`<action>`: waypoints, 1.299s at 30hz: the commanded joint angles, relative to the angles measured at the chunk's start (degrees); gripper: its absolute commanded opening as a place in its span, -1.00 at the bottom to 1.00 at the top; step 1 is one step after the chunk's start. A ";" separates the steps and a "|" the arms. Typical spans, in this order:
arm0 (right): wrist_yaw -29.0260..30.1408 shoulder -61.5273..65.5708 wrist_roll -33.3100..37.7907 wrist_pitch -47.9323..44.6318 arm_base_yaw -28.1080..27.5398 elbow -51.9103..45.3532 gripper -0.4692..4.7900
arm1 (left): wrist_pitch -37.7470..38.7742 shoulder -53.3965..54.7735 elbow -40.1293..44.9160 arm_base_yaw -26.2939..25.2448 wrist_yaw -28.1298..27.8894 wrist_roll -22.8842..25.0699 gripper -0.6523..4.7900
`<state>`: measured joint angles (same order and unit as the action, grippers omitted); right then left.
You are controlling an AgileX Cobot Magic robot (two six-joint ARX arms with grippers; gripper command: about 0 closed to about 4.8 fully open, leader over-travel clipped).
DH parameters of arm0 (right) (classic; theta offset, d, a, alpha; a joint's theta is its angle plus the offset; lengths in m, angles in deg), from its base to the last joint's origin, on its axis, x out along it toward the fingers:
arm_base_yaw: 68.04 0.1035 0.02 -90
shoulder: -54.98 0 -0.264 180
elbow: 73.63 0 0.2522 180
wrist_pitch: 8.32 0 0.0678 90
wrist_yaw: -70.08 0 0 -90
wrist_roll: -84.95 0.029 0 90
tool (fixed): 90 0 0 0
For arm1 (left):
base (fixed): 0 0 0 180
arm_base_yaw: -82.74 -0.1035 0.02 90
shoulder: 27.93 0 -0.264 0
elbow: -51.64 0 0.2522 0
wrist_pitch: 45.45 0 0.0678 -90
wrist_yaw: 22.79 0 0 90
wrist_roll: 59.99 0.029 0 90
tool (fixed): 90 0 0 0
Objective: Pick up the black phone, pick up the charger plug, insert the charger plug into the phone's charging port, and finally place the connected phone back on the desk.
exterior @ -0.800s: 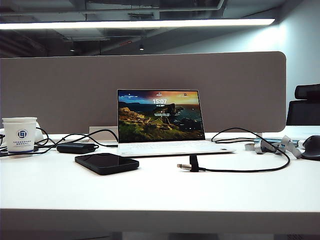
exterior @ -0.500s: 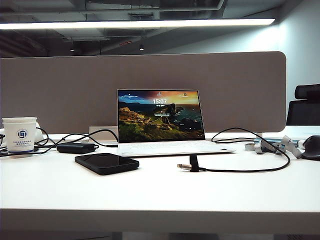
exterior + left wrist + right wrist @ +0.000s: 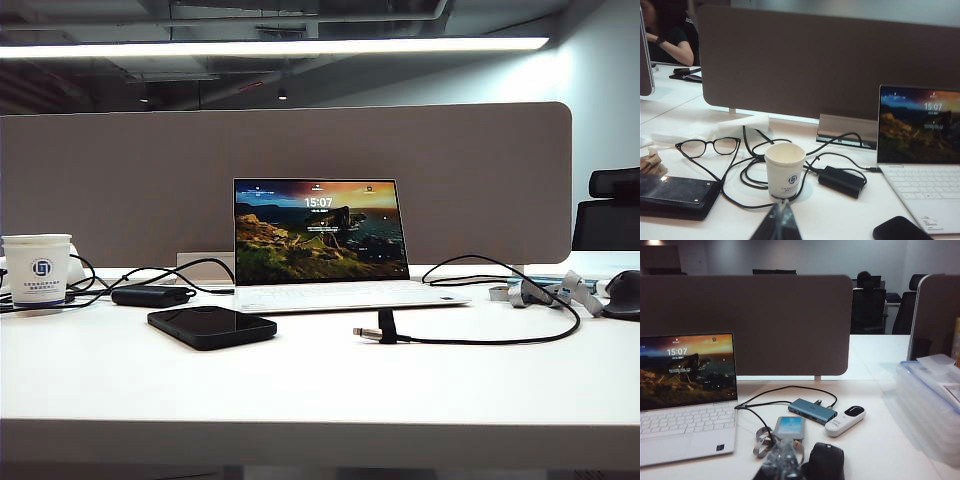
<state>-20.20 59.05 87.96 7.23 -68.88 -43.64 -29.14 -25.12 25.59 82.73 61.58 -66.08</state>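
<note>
We're rising above the table, both sets of fingers pinched narrow and empty: left gripper [image 3: 780,220], right gripper [image 3: 782,462]. The black phone [image 3: 212,326] lies flat left of centre on the table [image 3: 320,400], long axis running left-right, nearer our left arm; charger plug [image 3: 368,333] sits right of it.

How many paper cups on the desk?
1. The paper cup stands at the desk's far left, left of the phone and laptop, among black cables. None seen in the right wrist view; others could be out of frame.
</note>
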 commanded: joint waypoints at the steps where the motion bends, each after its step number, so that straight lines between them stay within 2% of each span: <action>1: -0.17 5.53 0.20 -0.33 0.02 6.21 -0.84 | 0.07 4.79 -5.01 0.15 0.52 -0.39 -0.78; 6: 0.50 16.90 0.20 -0.37 0.04 16.50 -0.84 | -3.06 15.04 -11.76 0.15 8.33 -0.42 -0.78; 9: 3.58 23.69 0.22 -1.31 0.07 22.29 -0.84 | -6.60 21.22 -15.08 0.17 12.24 -0.39 -0.78; 15: 11.32 33.53 0.22 -5.75 0.22 29.79 -0.84 | -7.28 32.30 -23.61 0.17 12.31 -0.39 -0.78; 17: 12.28 36.11 0.22 -6.12 1.11 31.58 -0.84 | -7.15 35.30 -26.14 0.24 12.33 -0.39 -0.78; 20: 12.20 39.19 0.22 -6.78 4.15 33.35 -0.84 | -6.86 39.50 -29.90 1.75 12.28 -0.37 -0.78; 25: 11.72 43.74 0.22 -7.93 12.33 34.73 -0.84 | -5.99 45.62 -34.64 6.91 12.41 -0.39 -0.78; 32: 10.38 50.80 2.99 -8.07 25.05 34.86 -0.84 | -0.92 55.54 -39.06 11.47 24.39 -0.61 -0.78; 34: 10.45 52.94 4.96 -8.04 27.98 34.86 -0.84 | -0.37 58.14 -39.06 11.58 28.13 -2.56 -0.78; 36: 10.47 54.97 6.58 -7.72 30.32 34.86 -0.84 | 0.57 60.48 -39.06 11.58 30.34 -4.68 -0.78; 39: 11.10 57.55 9.66 -7.02 32.59 34.86 -0.84 | 3.04 63.34 -39.06 11.54 30.29 -5.51 -0.76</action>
<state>-9.60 115.84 94.91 0.60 -37.02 -9.00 -27.29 37.44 -13.27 94.40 91.41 -70.78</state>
